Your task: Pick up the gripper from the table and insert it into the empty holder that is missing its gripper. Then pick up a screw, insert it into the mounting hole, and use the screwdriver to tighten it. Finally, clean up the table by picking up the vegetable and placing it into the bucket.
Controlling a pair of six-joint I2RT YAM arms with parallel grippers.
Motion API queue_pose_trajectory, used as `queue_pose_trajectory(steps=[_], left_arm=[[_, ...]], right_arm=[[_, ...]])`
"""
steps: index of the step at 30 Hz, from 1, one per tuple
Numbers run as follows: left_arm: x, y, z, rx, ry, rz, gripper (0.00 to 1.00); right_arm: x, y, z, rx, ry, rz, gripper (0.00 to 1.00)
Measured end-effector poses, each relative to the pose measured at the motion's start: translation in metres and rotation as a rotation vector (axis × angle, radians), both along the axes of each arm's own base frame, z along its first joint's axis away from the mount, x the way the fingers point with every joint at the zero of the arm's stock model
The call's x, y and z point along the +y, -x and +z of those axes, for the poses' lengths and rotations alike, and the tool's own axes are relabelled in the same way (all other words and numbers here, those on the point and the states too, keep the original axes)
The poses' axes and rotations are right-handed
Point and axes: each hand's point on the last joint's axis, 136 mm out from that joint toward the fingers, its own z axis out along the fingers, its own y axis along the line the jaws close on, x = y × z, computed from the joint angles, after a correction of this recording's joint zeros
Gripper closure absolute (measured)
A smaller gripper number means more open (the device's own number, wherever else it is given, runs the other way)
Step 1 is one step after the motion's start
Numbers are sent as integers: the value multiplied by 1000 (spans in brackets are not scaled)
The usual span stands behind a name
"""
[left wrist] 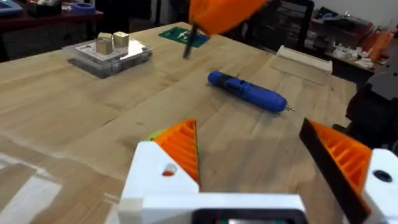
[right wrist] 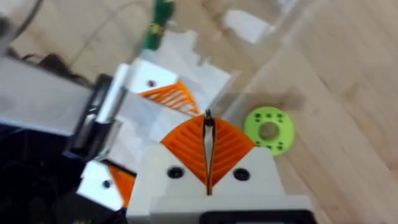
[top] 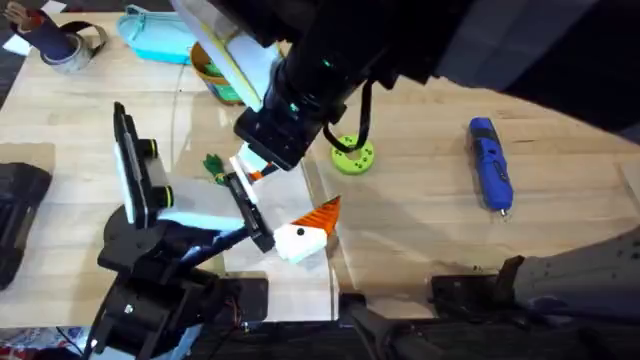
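Observation:
My right gripper (right wrist: 208, 149) is shut, with a thin dark screw (right wrist: 208, 118) poking out between its orange pads. In the overhead view it (top: 252, 168) hangs over the clear sheet, beside the small green vegetable (top: 213, 165). My left gripper (left wrist: 261, 155) is open and holds nothing, its fingers (left wrist: 180, 149) spread wide. From above it (top: 310, 228) lies just right of my left arm's black wrist. The blue screwdriver (top: 490, 165) lies alone at the right, bit toward me. The yellow bucket (top: 212, 72) with the green band stands at the back, half hidden by the right arm.
A green disc (top: 352, 155) lies right of the right gripper. A light-blue pouch (top: 160, 35) and a tape roll (top: 70, 45) sit at the back left. A clear parts box (left wrist: 112, 53) stands far off on the table. Bare wood surrounds the screwdriver.

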Motion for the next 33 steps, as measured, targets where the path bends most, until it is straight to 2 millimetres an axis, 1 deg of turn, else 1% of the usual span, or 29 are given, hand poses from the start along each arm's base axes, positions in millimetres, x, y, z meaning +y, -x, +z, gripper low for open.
queue_pose_trajectory(steps=[4,8,11,16,19,21,22,23,25,27,33], left_arm=[[0,0,0,0,0,0,10],[0,0,0,0,0,0,10],[0,0,0,0,0,0,10],[0,0,0,0,0,0,10],[0,0,0,0,0,0,10],[0,0,0,0,0,0,10],[0,0,0,0,0,0,10],[0,0,0,0,0,0,10],[0,0,0,0,0,0,10],[0,0,0,0,0,0,10],[0,0,0,0,0,0,10]], right_arm=[[0,0,0,0,0,0,988],[0,0,0,5,-3,-5,855],[1,0,0,6,-4,-7,695],[1,0,0,7,-6,-11,593],[2,0,1,5,-9,-10,509],[1,0,1,5,-8,-10,385],[2,0,1,6,-9,-12,295],[1,-1,1,7,-9,-14,175],[1,-2,1,5,-9,-16,29],[0,-4,1,5,-9,-22,8],[-9,-18,2,3,-11,-62,7]])
